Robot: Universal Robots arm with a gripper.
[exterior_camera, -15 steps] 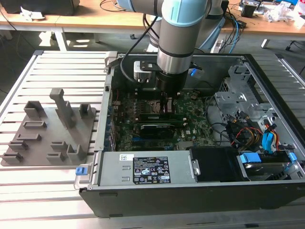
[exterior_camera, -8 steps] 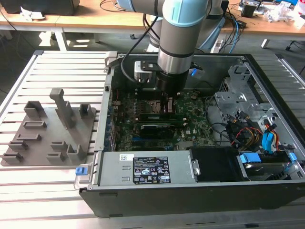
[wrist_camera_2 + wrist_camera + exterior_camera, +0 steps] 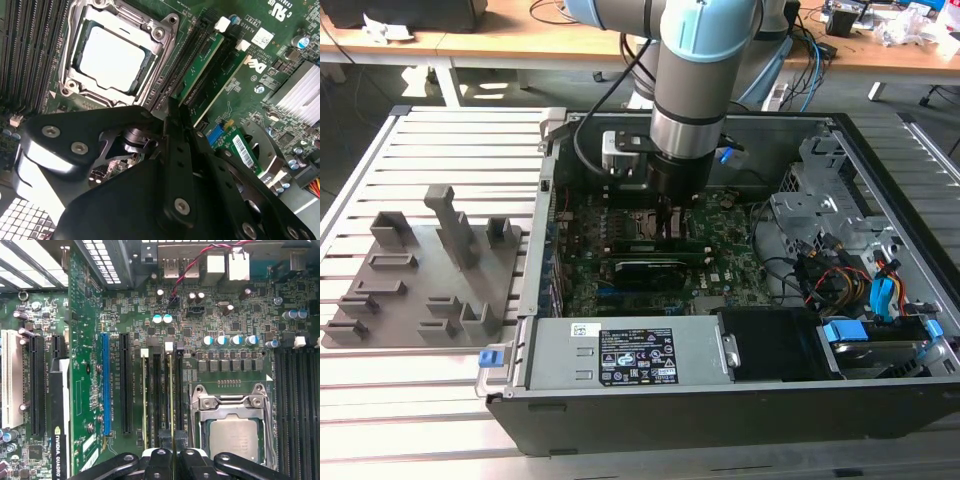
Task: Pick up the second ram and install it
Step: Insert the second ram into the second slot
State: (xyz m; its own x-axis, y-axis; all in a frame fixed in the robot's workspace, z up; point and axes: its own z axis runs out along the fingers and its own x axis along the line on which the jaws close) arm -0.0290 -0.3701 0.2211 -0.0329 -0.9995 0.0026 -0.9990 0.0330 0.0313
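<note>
Inside the open computer case (image 3: 840,140), my gripper (image 3: 670,215) reaches down onto the green motherboard (image 3: 730,265). The second ram (image 3: 171,400) is a thin green stick standing on edge in a memory slot next to the CPU socket (image 3: 232,435). Both wrist views show the black fingers of the gripper (image 3: 172,456) shut on the stick's top edge. In the second wrist view, the second ram (image 3: 202,65) runs from the gripper (image 3: 174,111) toward a white latch (image 3: 221,23). Whether the stick is pressed fully home I cannot tell.
Another ram stick (image 3: 144,405) stands in the parallel slot farther from the socket. A graphics card (image 3: 645,268) lies close in front of the gripper. A grey holder tray (image 3: 420,275) sits outside the case on the exterior view's left. Cables and a drive cage (image 3: 840,250) crowd the exterior view's right.
</note>
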